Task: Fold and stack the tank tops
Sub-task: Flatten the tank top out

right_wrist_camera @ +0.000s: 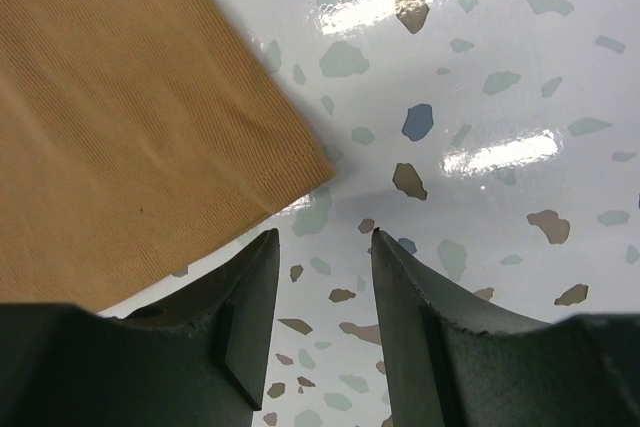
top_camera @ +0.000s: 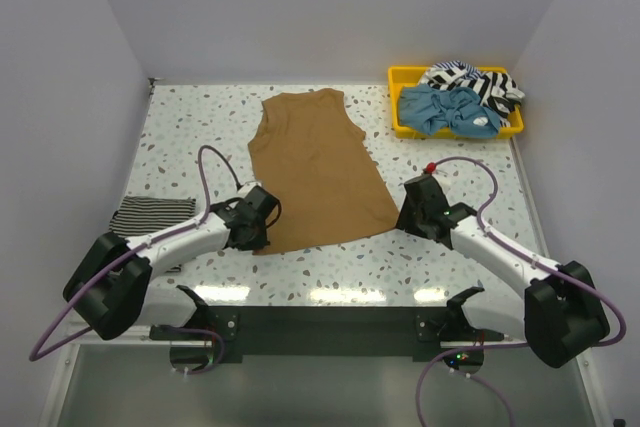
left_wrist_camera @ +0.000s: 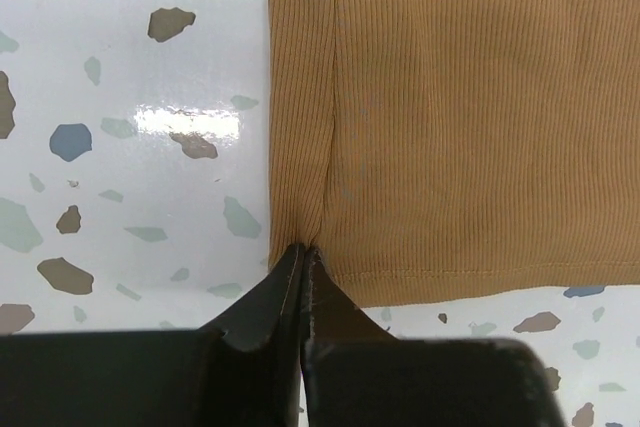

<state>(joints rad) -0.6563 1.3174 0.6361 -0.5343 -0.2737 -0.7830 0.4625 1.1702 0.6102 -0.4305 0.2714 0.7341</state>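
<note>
A plain tan-brown tank top (top_camera: 315, 167) lies flat in the middle of the table, neck toward the far wall. My left gripper (top_camera: 262, 227) is at its near-left hem corner, shut on the tan cloth (left_wrist_camera: 450, 127), which puckers into the closed fingertips (left_wrist_camera: 303, 247). My right gripper (top_camera: 408, 209) stands open just off the near-right hem corner (right_wrist_camera: 300, 162), with only bare table between its fingers (right_wrist_camera: 323, 235). A folded black-and-white striped tank top (top_camera: 150, 215) lies at the left edge. A light blue top (top_camera: 450, 112) and a striped top (top_camera: 480, 82) are bunched in the tray.
The yellow plastic tray (top_camera: 395, 97) stands at the back right corner. White walls close the table on the left, right and far sides. The speckled tabletop (top_camera: 200, 117) shows bare around the tan top.
</note>
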